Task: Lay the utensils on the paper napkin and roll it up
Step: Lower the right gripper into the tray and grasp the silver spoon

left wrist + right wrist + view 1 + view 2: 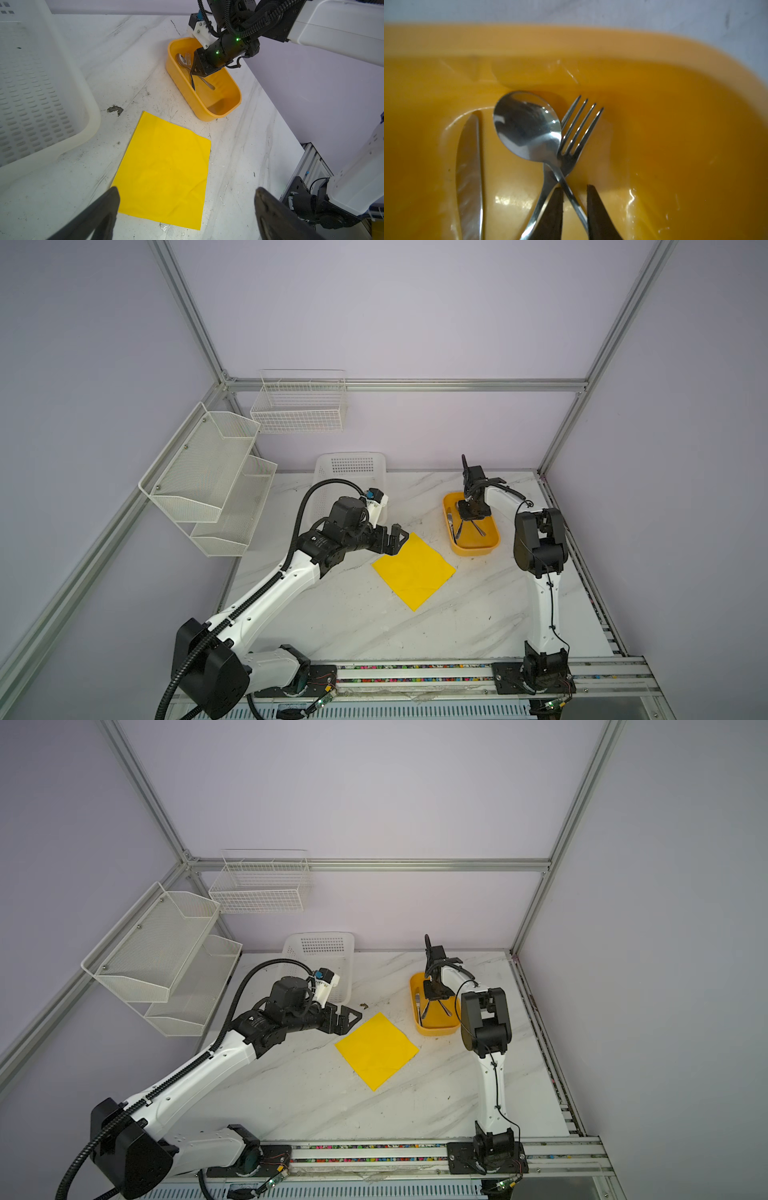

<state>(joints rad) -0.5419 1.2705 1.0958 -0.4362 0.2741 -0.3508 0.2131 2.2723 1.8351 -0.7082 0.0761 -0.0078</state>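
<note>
Silver spoon, fork, knife inside orange tub near surface's far right corner. Right claw narrow, straddling spoon handle; grip unclear. Yellow napkin flat mid-surface, apart from tub. Left claw wide, empty, over napkin's edge toward surface's left side.

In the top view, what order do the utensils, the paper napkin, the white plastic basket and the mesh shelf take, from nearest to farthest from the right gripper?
1. utensils: in the orange tub, directly under the right gripper.
2. paper napkin: flat on the table, beside the tub.
3. white plastic basket: at the table's back edge.
4. mesh shelf: mounted far left, off the table.
</note>
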